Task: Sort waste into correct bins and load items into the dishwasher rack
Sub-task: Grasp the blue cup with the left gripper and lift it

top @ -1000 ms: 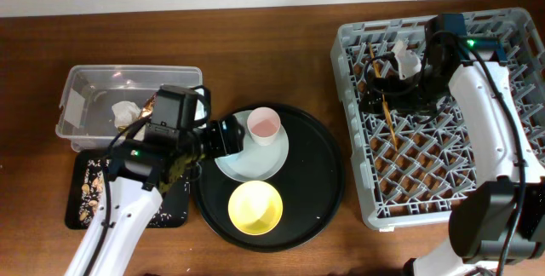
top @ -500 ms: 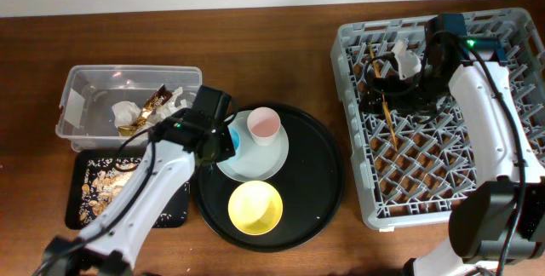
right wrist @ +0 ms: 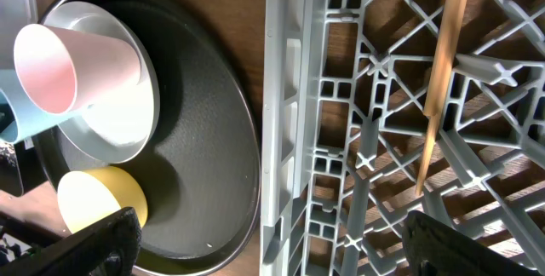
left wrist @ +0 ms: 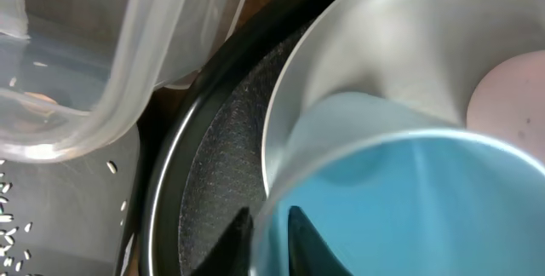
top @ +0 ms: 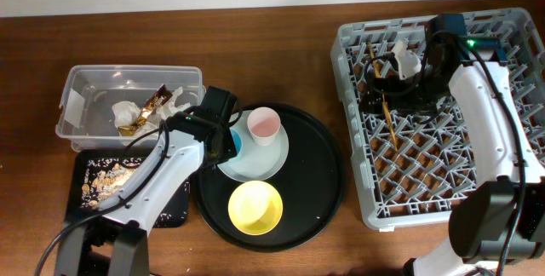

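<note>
The whole table (top: 272, 29) is being viewed from directly overhead. The light-blue cup (left wrist: 426, 191) is being imaged at very close range from the left wrist. The grey rack (right wrist: 341, 140) and round black tray (right wrist: 213, 165) are being looked down on from the right wrist. The pale plate (top: 260, 163) is being shared by all views.

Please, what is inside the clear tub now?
A crumpled white napkin and gold foil wrappers lie in the tub. The left arm covers its near right corner, so what lies there cannot be seen.
</note>
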